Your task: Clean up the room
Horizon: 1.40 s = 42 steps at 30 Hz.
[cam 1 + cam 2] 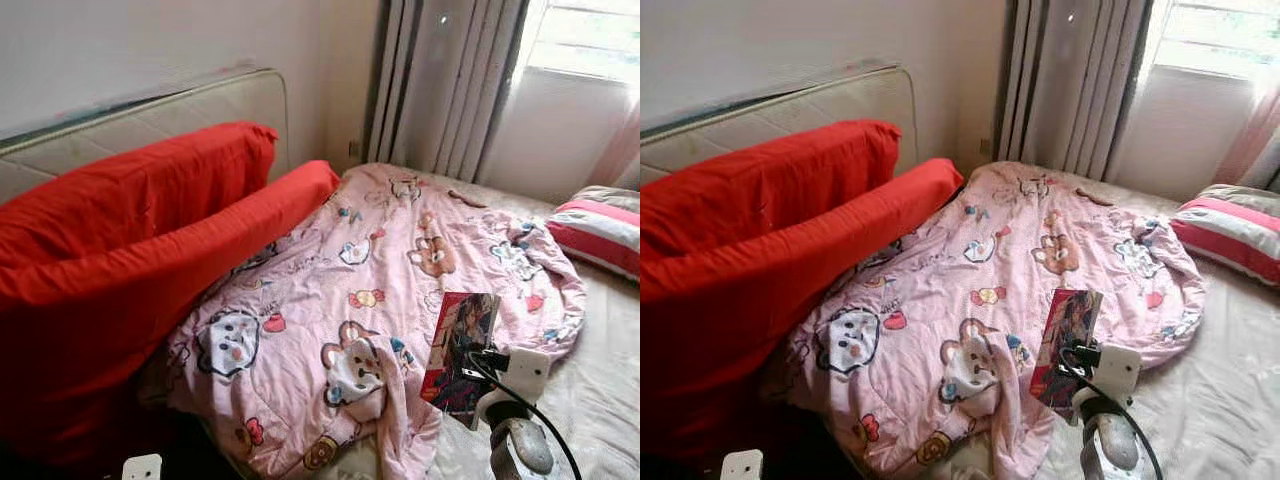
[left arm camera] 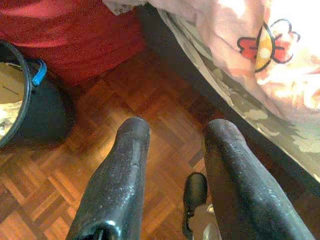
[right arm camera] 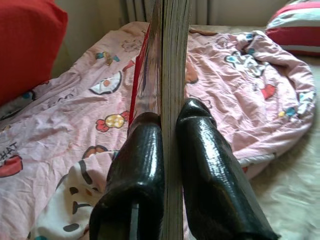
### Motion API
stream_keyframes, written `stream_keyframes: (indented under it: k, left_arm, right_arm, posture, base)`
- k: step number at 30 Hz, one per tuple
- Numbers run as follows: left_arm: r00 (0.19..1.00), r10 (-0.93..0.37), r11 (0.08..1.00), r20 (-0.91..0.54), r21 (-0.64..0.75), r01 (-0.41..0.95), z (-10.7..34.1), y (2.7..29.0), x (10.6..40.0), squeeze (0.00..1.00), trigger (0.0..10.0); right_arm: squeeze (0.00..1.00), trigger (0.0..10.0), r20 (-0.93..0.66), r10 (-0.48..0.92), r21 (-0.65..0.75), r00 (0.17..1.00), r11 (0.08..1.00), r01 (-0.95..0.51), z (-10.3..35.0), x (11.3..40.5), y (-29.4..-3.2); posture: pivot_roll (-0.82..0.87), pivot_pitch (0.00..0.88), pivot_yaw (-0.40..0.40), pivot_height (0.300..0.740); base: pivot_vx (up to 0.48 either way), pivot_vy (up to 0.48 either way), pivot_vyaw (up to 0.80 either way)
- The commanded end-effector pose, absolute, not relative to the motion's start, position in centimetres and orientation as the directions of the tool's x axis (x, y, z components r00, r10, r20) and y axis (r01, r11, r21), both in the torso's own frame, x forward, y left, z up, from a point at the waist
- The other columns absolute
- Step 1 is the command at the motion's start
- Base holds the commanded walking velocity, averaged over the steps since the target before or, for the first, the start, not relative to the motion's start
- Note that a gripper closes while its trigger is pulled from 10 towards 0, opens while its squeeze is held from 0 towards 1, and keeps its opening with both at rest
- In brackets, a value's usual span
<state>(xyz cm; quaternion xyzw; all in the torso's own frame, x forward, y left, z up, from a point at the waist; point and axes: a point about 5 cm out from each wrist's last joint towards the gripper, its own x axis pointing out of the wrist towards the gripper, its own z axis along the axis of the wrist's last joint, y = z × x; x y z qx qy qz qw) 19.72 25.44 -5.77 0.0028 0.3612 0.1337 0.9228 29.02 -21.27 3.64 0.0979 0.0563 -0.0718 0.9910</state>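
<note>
Open mattress (image 1: 600,390) to the right of the pink quilt (image 1: 400,270). Hemmed in on the left by two red pillows (image 1: 150,230) against the headboard (image 1: 150,115). Blocked far right by a striped pillow (image 1: 605,225). Below, bare parquet floor (image 2: 60,200) between bed edge and black bucket (image 2: 35,115).

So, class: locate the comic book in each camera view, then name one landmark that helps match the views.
Left eye: book lower right, on the right end effector.
Right eye: lower right of centre.
Left wrist: not in it.
Right wrist: edge-on, centre, between the fingers.
Shared landmark: pink cartoon quilt.
</note>
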Motion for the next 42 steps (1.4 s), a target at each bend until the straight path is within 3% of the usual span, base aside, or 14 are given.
stream_keyframes:
  k: [1,11,26,35,42]
  left_arm:
    - [0.672,0.238,0.968,-0.701,0.115,-0.222,-6.3,25.2,19.0,0.0,10.0]
    - [0.633,0.229,0.971,-0.74,0.13,-0.2,-7.2,25.3,17.2,0.0,10.0]
    - [0.608,0.229,0.973,-0.76,0.153,-0.175,-7.5,25.6,16.4,0.0,10.0]
    - [0.599,0.237,0.971,-0.765,0.159,-0.181,-7.5,26.0,16.1,0.0,10.0]
    - [0.6,0.241,0.969,-0.763,0.156,-0.19,-7.5,26.1,16.2,0.0,10.0]
  right_arm:
    - [0.0,10.0,-0.095,-0.15,0.189,0.984,0.968,0.166,4.0,29.1,-21.7]
    - [0.0,10.0,-0.107,-0.152,0.195,0.983,0.966,0.171,4.1,29.5,-21.8]
    - [0.0,10.0,-0.105,-0.146,0.199,0.984,0.966,0.164,4.0,29.4,-21.5]
    - [0.0,10.0,-0.11,-0.148,0.199,0.983,0.965,0.168,3.9,29.4,-21.5]
    - [0.0,10.0,-0.114,-0.143,0.203,0.983,0.965,0.164,3.8,29.3,-21.2]
  posture:
    - [-0.02,0.0,-0.03,0.74]
    - [-0.01,0.0,-0.039,0.74]
    - [-0.01,0.0,-0.044,0.74]
    - [-0.01,0.0,-0.042,0.74]
    - [-0.01,0.0,-0.041,0.74]
  base:
    - [0.0,0.0,0.0]
    - [0.0,0.0,-0.06]
    - [0.0,0.0,-0.77]
    - [0.0,-0.457,-0.77]
    - [0.0,0.0,-0.77]
